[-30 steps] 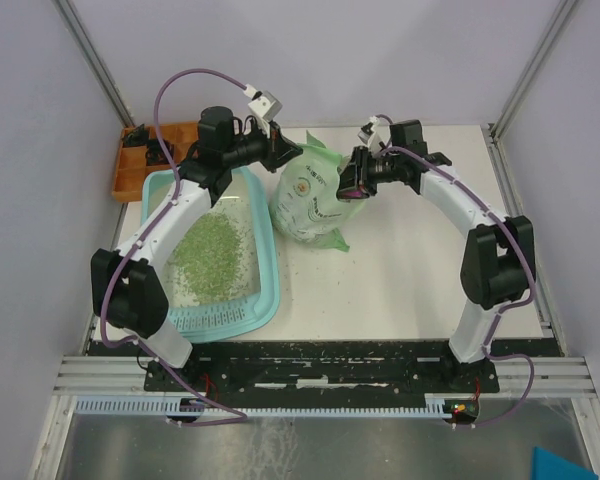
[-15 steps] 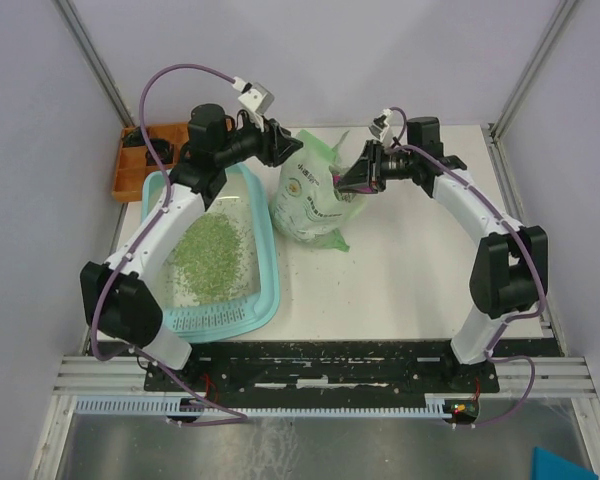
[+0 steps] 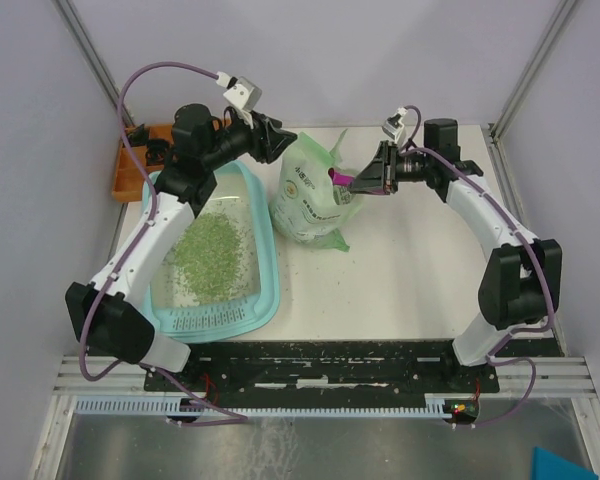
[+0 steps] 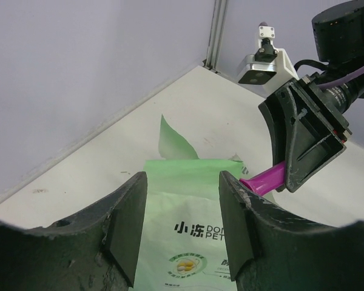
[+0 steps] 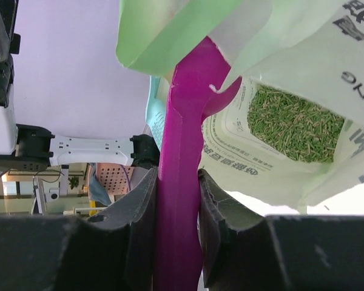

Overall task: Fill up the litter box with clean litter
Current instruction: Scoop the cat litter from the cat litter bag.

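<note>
The light-teal litter box (image 3: 265, 260) lies at the left with a patch of green litter (image 3: 208, 255) in it. The pale green bag (image 3: 310, 195) stands in the middle, its mouth open; more litter (image 5: 294, 124) shows inside it in the right wrist view. My right gripper (image 3: 372, 180) is shut on the magenta scoop (image 5: 181, 182), whose bowl sits in the bag's mouth. My left gripper (image 3: 278, 148) is open, its jaws either side of the bag's top edge (image 4: 182, 182) without gripping it.
The orange compartment tray (image 3: 130, 170) sits at the back left behind the litter box. A few loose granules lie on the table (image 3: 410, 270) near the bag. Grey walls close in the left, back and right.
My right gripper has tilted and lifted the scoop, drawing it back a little from the bag. My left arm has lifted and drawn back a little at the bag's top.
</note>
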You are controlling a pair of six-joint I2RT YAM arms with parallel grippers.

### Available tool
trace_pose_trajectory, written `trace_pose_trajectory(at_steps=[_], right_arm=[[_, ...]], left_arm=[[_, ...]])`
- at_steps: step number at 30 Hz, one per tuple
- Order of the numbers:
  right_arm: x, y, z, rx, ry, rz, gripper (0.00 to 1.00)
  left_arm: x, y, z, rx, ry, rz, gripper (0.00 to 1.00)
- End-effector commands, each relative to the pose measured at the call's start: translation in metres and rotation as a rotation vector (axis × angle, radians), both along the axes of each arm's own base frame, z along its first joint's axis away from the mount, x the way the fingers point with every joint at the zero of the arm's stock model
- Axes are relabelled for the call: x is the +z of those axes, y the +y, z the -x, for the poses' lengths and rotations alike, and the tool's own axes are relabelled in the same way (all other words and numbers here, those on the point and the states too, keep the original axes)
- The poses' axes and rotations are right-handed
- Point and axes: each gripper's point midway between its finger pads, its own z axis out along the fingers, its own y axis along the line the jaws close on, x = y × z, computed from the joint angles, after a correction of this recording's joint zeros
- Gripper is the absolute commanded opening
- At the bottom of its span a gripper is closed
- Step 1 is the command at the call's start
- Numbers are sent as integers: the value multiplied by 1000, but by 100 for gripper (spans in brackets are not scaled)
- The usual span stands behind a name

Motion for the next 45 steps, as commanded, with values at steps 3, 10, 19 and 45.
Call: trace_pose_trajectory(at_steps=[3, 10, 19, 45], right_arm=[[30, -16, 24, 69, -144, -33, 2], [20, -39, 29, 52, -128, 8, 2], [0, -69, 48, 87, -96, 121, 2], [4, -64, 21, 286, -252, 602, 2]], left_arm=[[33, 8, 13, 32, -71, 49, 58], [31, 7, 15, 28, -58, 54, 58], [23, 8, 15, 27, -42, 44, 58], [-3, 6, 11, 12, 6, -27, 58]])
